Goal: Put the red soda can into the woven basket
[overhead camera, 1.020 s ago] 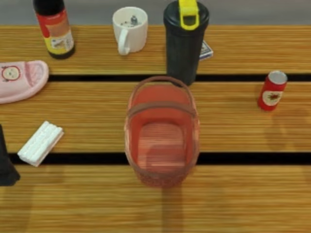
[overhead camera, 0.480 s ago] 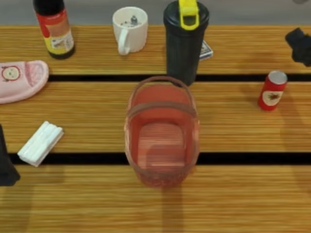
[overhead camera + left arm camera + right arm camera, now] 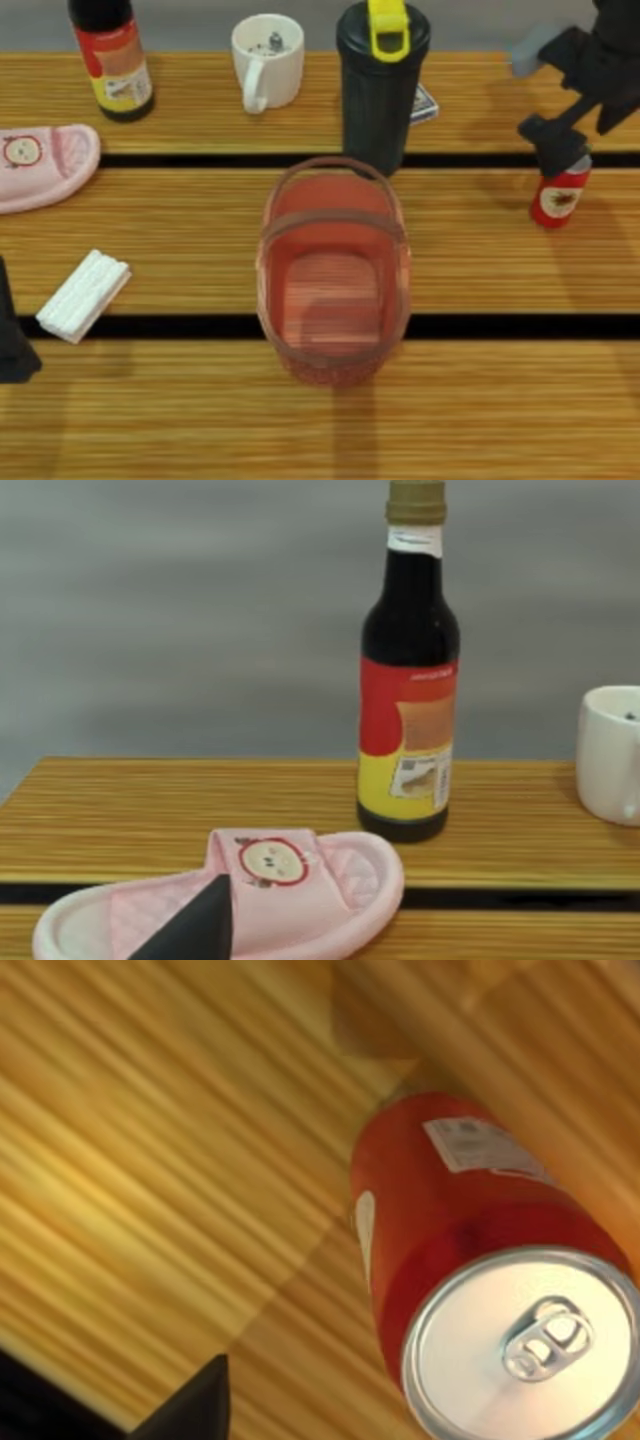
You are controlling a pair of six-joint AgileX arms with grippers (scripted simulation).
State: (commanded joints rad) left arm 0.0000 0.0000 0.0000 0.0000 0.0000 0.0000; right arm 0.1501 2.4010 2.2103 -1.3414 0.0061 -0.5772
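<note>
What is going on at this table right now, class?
The right arm's pincer hangs just above the red soda can, which stands upright on the right side of the table, not yet gripped. The woven basket sits empty in the middle. The left arm is parked at the left edge.

Your top view looks down at a slant on the table [image 3: 200, 220]. Your left wrist view sits low at the table's left edge, facing level across the pink slipper [image 3: 300, 900] toward the dark bottle [image 3: 408, 680], both shared with the top view. Your right wrist view looks steeply down, close on the red soda can [image 3: 450, 1250], near the right edge.
</note>
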